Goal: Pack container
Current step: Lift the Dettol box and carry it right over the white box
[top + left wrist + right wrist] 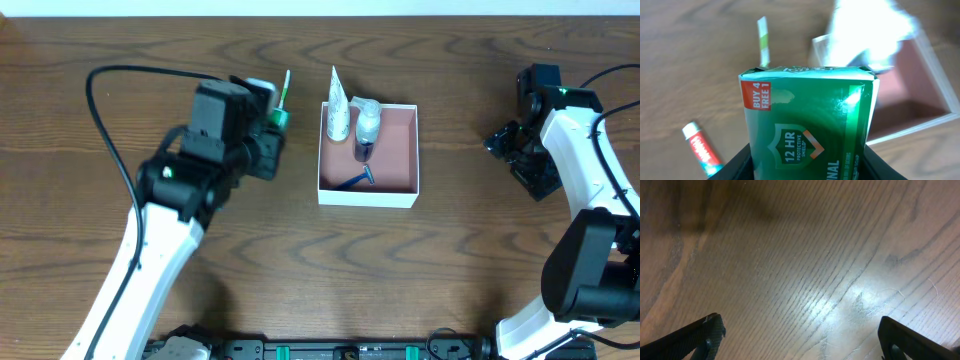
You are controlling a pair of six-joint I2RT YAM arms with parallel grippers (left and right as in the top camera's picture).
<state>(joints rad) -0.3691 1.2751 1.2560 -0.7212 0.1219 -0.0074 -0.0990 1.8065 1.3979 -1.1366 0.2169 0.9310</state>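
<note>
The container (366,197) is a square white box with a reddish-brown inside, at the table's middle. It holds a white tube (337,105), a clear bottle (366,125) and a blue razor (358,180). My left gripper (270,135) is just left of the container and is shut on a green soap packet (810,130), whose end shows in the overhead view (277,119). The left wrist view shows the container's corner (920,127) to the right of the packet. My right gripper (507,145) is open and empty over bare wood (800,335), far right of the container.
A green-and-white toothbrush (285,88) lies on the table beyond the left gripper and also shows in the left wrist view (763,40). A small red-and-white tube (702,150) lies on the wood to the packet's left.
</note>
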